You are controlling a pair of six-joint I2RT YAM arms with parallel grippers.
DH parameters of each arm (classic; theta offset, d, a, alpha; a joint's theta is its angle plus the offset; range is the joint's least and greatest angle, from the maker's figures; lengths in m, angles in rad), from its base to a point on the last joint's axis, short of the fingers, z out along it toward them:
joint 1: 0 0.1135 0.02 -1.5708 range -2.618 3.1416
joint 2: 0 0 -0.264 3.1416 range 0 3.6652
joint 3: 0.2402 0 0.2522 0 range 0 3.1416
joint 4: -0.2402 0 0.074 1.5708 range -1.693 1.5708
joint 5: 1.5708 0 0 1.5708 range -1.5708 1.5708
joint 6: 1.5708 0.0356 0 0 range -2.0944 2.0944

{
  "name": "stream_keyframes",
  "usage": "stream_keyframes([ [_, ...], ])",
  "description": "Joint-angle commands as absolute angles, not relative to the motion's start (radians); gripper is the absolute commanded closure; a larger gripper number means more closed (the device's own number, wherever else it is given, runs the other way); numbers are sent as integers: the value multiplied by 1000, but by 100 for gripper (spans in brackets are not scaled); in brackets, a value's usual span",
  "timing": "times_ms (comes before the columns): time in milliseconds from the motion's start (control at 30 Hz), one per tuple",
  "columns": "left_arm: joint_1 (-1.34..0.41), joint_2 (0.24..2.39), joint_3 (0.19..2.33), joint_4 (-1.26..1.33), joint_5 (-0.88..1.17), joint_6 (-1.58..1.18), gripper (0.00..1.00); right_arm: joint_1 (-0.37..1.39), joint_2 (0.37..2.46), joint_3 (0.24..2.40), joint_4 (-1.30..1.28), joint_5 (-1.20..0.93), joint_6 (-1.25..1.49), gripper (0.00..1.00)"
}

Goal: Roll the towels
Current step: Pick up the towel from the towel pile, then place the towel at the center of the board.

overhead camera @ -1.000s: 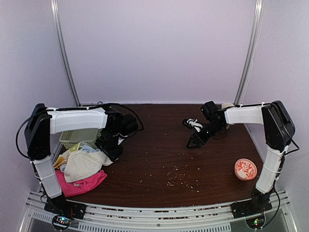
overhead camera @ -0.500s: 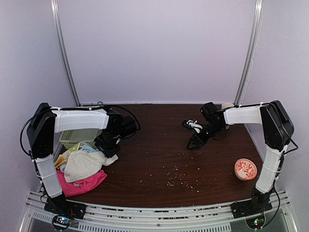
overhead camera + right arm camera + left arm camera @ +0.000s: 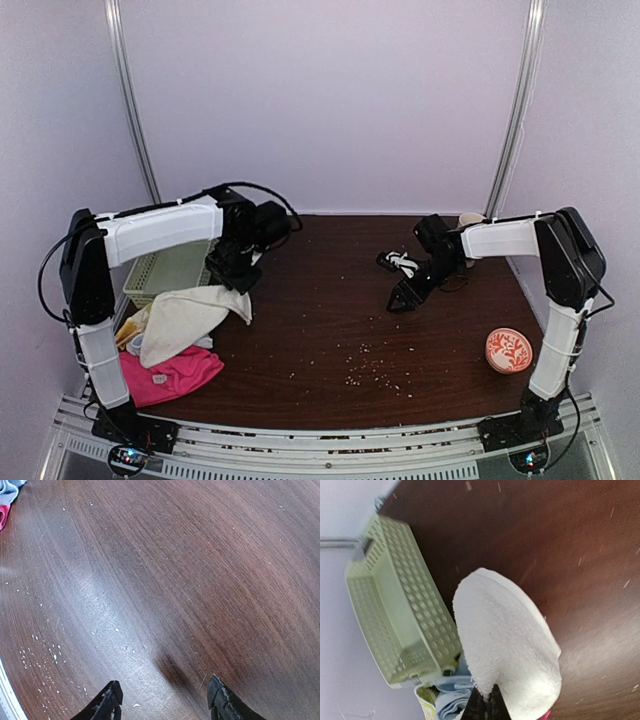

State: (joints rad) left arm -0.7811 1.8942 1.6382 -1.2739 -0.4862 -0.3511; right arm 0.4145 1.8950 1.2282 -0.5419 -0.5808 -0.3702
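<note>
Although the cream-white towel [image 3: 190, 315] is pinched by the left gripper [image 3: 488, 706], 0 towels [image 3: 172, 372] are rolled; the right gripper [image 3: 165, 702] is spread, empty.

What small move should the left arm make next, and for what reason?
Probably carry the cream-white towel rightward to the bare middle of the table and lay it flat. The left gripper is shut on one edge, the rest draping over the other towels beside the basket, where rolling room looks scarce. The right gripper is open over bare wood.
</note>
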Motion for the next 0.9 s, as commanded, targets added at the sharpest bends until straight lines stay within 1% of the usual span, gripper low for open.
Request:
stream_keyframes([
  [0, -814, 1787, 1984, -1220, -527, -287, 100, 408, 1897, 1264, -585, -607, -374, 41],
  [67, -843, 1757, 2105, -1150, -484, -244, 100, 389, 1869, 1276, -630, -631, -396, 42],
  [133, -856, 1713, 2116, -1028, -330, -188, 100, 355, 1819, 1287, -667, -657, -411, 42],
  [200, -862, 1678, 2069, -915, -122, -150, 100, 315, 1767, 1311, -702, -690, -409, 42],
  [333, -871, 1691, 1924, -784, -6, -147, 100, 245, 1669, 1358, -749, -723, -382, 42],
  [433, -882, 1737, 1802, -689, 114, -143, 100, 228, 1583, 1317, -726, -701, -361, 42],
  [533, -897, 1788, 1730, -603, 189, -118, 100, 226, 1527, 1258, -700, -649, -358, 42],
  [567, -897, 1809, 1720, -602, 194, -103, 96, 226, 1520, 1249, -703, -633, -363, 42],
  [633, -898, 1853, 1717, -634, 117, -79, 64, 226, 1517, 1245, -724, -613, -380, 42],
  [700, -896, 1864, 1703, -661, -9, -74, 46, 226, 1523, 1251, -752, -604, -401, 42],
  [733, -890, 1855, 1681, -659, -45, -72, 42, 227, 1525, 1252, -760, -600, -407, 41],
  [833, -858, 1785, 1574, -584, -56, -99, 35, 229, 1536, 1249, -768, -581, -430, 41],
  [867, -833, 1762, 1529, -544, -58, -122, 30, 237, 1542, 1246, -766, -566, -437, 41],
])
